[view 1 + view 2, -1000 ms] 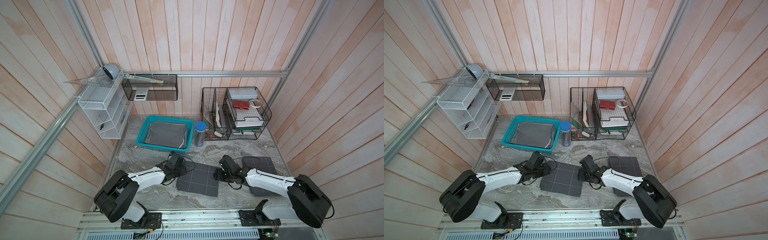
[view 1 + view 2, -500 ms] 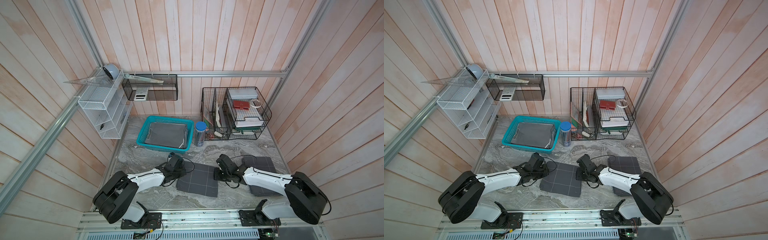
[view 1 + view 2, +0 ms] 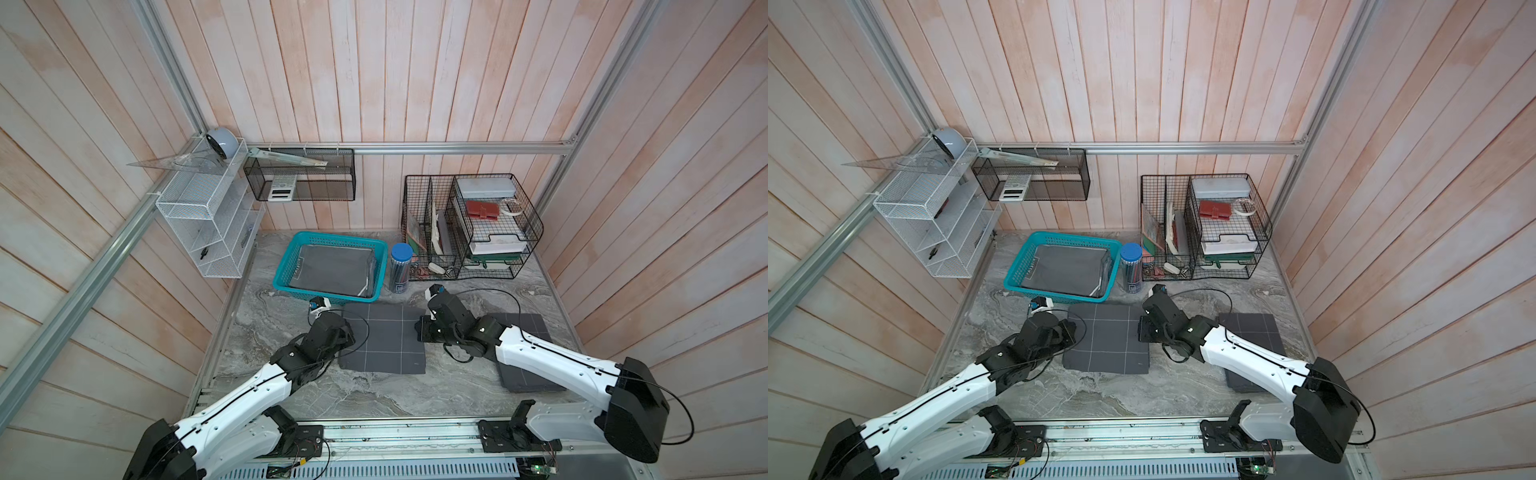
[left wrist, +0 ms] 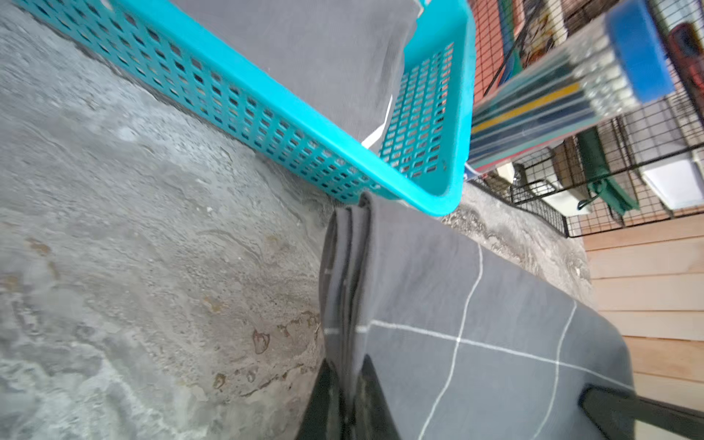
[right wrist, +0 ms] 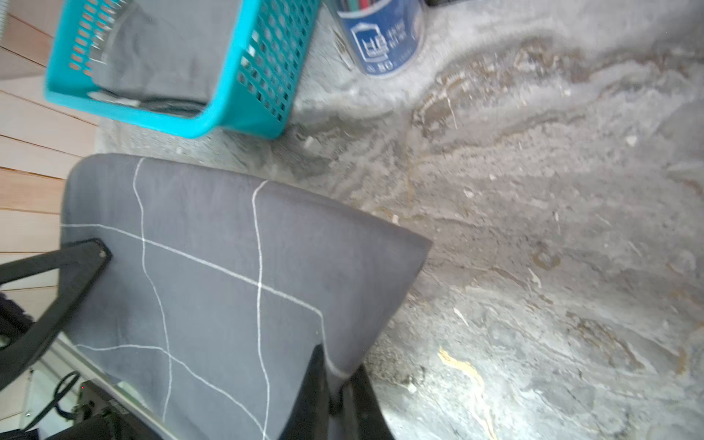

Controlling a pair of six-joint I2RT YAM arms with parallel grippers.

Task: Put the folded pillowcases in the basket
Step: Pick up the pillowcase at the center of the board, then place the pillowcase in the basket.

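Note:
The folded pillowcase (image 3: 384,338) (image 3: 1106,340), dark grey with thin white grid lines, is held up above the marble table just in front of the basket (image 3: 286,266) (image 3: 1019,266). A plain grey folded cloth (image 3: 332,270) lies inside the teal basket. My left gripper (image 3: 347,332) (image 4: 348,377) is shut on the pillowcase's (image 4: 476,304) left edge, pinching the stacked layers. At the opposite edge my right gripper (image 3: 419,332) (image 5: 337,381) is shut on a fold of the pillowcase (image 5: 213,247). In both wrist views the basket's near corner (image 4: 438,198) (image 5: 171,122) stands close beyond the cloth.
A clear pen canister with a blue lid (image 3: 401,268) stands right of the basket. Behind it is a black wire organizer (image 3: 469,226). Another dark folded cloth (image 3: 528,332) lies under my right arm. A white wire shelf (image 3: 208,216) hangs on the left wall.
Both grippers have gone from open to shut on the pillowcase's opposite edges. The pillowcase itself has been lifted and moved toward the basket.

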